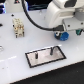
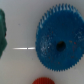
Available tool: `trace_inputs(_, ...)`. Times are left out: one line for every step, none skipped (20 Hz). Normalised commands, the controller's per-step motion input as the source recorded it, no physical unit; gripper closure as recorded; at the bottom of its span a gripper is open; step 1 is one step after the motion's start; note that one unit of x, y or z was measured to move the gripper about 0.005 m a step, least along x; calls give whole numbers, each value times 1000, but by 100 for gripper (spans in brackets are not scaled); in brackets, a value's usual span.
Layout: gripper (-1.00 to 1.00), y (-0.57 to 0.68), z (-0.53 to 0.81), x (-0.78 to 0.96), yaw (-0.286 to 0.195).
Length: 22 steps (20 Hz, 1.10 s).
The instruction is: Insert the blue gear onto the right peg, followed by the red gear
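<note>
The blue gear [image 2: 60,45] lies flat on the white table and fills much of the wrist view; its centre hub and hole show. In the exterior view the blue gear [image 1: 63,36] sits just under my gripper [image 1: 62,32], which hangs right above it and holds nothing. No finger crosses the wrist view, so the jaws stand apart. The red gear [image 2: 44,81] shows only as a rim close beside the blue gear. The right peg [image 1: 52,50] stands on the white black-bordered plate [image 1: 45,61], toward the exterior view's left of the gripper and nearer the camera.
The left peg [image 1: 37,54] stands on the same plate. A beige and white block fixture [image 1: 18,27] stands at the exterior view's left. A dark green object [image 2: 2,30] lies near the blue gear. A black cable [image 1: 35,20] arcs behind the arm.
</note>
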Motion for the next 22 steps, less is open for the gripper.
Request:
trace_inputs(-100, -123, -265, -319, 0)
trace_inputs(-100, -149, -219, -345, 0)
trace_inputs(-100, -152, -195, -341, 0)
trace_inputs(-100, -157, -162, -349, 0)
trace_inputs(-100, 0, 0, -129, 0)
trace_inputs(-100, -74, 0, -263, 0)
trace_inputs(-100, -114, 0, -443, 0)
trace_inputs(-100, -114, -31, -523, 0)
trace_inputs(-100, -129, -60, -566, 0)
trace_inputs(-100, -111, -63, -537, 0)
trace_inputs(-100, -103, -66, -511, 0)
trace_inputs(-100, -83, -94, -469, 0)
trace_inputs(-100, -83, -94, -423, 0)
trace_inputs(-100, -86, -86, -377, 0)
trace_inputs(-100, -89, -86, -343, 0)
trace_inputs(-100, -100, -83, -320, 0)
trace_inputs(-100, 0, 0, -11, 0)
trace_inputs(100, -125, -181, -324, 0)
trace_inputs(100, -78, -152, -307, 0)
trace_inputs(100, -34, -121, -268, 0)
trace_inputs(100, -12, -102, -250, 0)
trace_inputs(100, -2, -86, -238, 0)
